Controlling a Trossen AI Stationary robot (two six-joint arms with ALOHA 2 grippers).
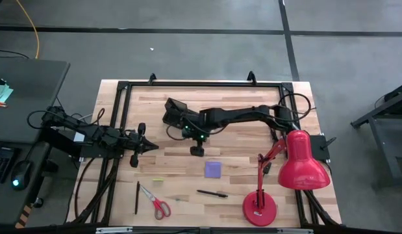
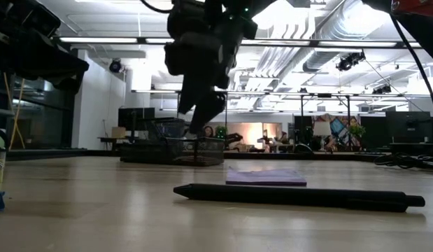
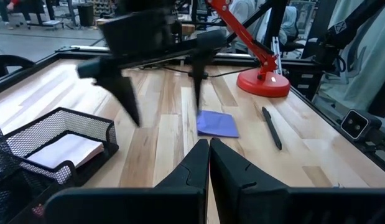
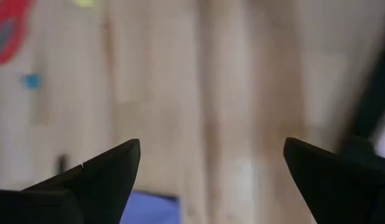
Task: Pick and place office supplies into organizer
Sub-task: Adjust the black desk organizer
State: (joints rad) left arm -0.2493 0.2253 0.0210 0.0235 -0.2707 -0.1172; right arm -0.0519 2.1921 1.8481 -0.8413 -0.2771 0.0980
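Pale wood planks make up the bench (image 1: 239, 179) in the high view. The right tool (image 1: 197, 149) hangs over its middle, just up and left of the flat purple square sticky-note pad (image 1: 213, 169). The left tool (image 1: 150, 146) waits at the left side. Nearer the front edge lie the thin dark pen (image 1: 212, 193), the red-handled scissors (image 1: 159, 205) and a second thin dark pen (image 1: 136, 197).

In the low view, the black wire-mesh organizer (image 2: 173, 149) stands behind the purple pad, with the dark pen lying in front.

The left wrist view shows the left tool's fingers pressed together, holding nothing. One compartment of the mesh organizer (image 3: 86, 138) holds a flat pale pad (image 3: 63, 149); what its other compartments hold I cannot tell.

The right wrist view shows the right tool's fingers spread wide and empty, the purple pad's corner (image 4: 152, 208) between them.

The likely step is picking the pad: centre the tool over it, square the fingers to two opposite edges, descend until they almost touch the wood, then close gently so the thin stack does not slide.
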